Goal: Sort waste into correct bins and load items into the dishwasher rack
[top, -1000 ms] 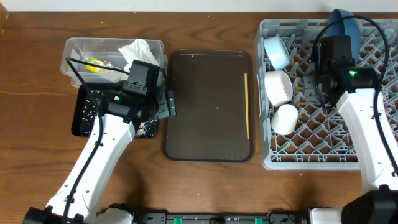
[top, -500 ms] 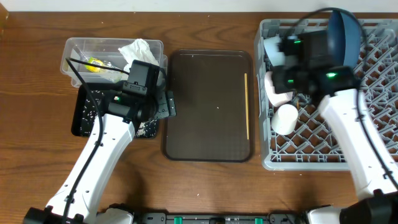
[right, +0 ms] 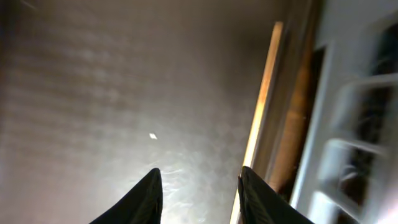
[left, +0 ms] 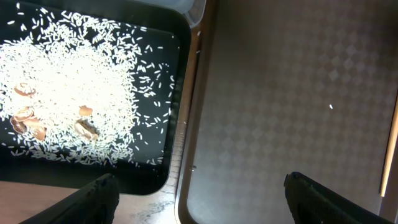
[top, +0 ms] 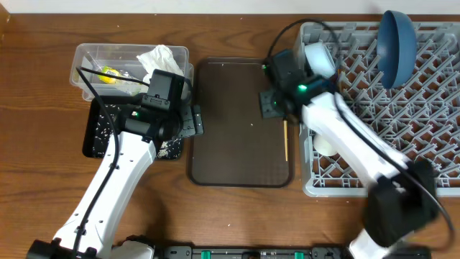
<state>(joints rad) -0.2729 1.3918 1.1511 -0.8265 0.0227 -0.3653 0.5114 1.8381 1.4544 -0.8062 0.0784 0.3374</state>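
Note:
A wooden chopstick (top: 285, 140) lies along the right side of the brown serving tray (top: 230, 137); it also shows in the right wrist view (right: 261, 106) and the left wrist view (left: 390, 149). My right gripper (top: 272, 104) is open and empty over the tray, just left of the chopstick (right: 199, 186). The grey rack (top: 402, 144) holds the dark blue dish (top: 397, 36), the light blue bowl (top: 320, 59) and a white bowl (top: 325, 144). My left gripper (left: 199, 193) is open and empty over the tray's left edge. Rice (left: 74, 99) lies in the black tray (top: 97, 133). Tissue (top: 159, 59) and a yellow wrapper (top: 109, 74) sit in the clear tub (top: 86, 57).
The rack's left wall (top: 303, 155) stands right beside the chopstick. The brown tray's raised rim (left: 186, 124) sits against the black tray. A few brown scraps (left: 28, 118) lie among the rice.
My right arm has swung left from over the rack to over the brown tray's right side. The dark blue dish now stands free in the rack. The left arm has not moved.

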